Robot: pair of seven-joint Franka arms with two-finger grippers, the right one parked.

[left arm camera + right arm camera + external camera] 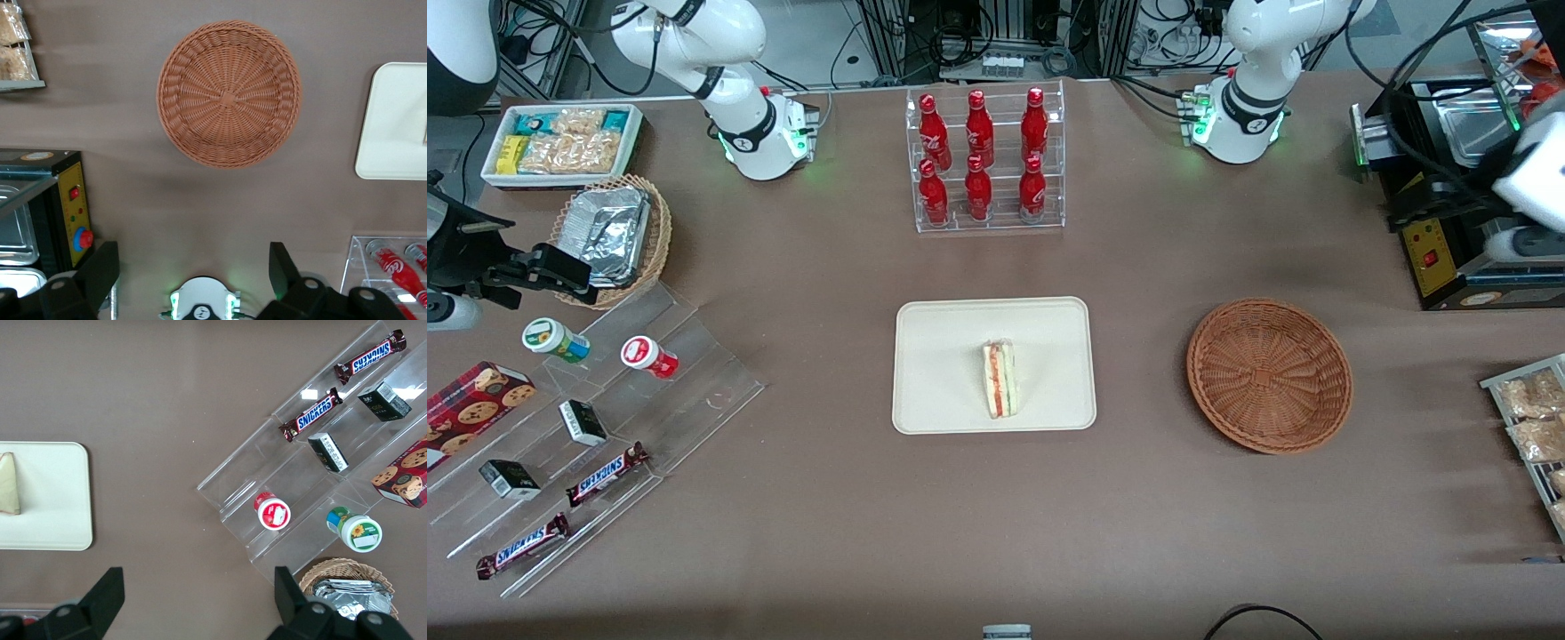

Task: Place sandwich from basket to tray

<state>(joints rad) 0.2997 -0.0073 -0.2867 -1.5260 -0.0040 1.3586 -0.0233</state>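
Note:
The sandwich (1000, 380), a pale wedge with red-orange and green layers, lies on the cream tray (943, 356) at the table's middle. It also shows in the right wrist view (8, 483) on the tray (53, 500). The reddish-brown wicker basket (1269, 374) stands empty beside the tray, toward the working arm's end. My left gripper (193, 267) is open and empty, held high above the table and apart from the basket (229, 93). An edge of the tray (393, 120) shows there too. In the front view the gripper (1528, 209) is raised at the working arm's end.
A clear rack of red bottles (985, 160) stands farther from the front camera than the tray. A black machine with a red button (1440, 258) and a wire rack of snack bags (1534, 427) are at the working arm's end. A clear stepped display (605, 427) lies toward the parked arm's end.

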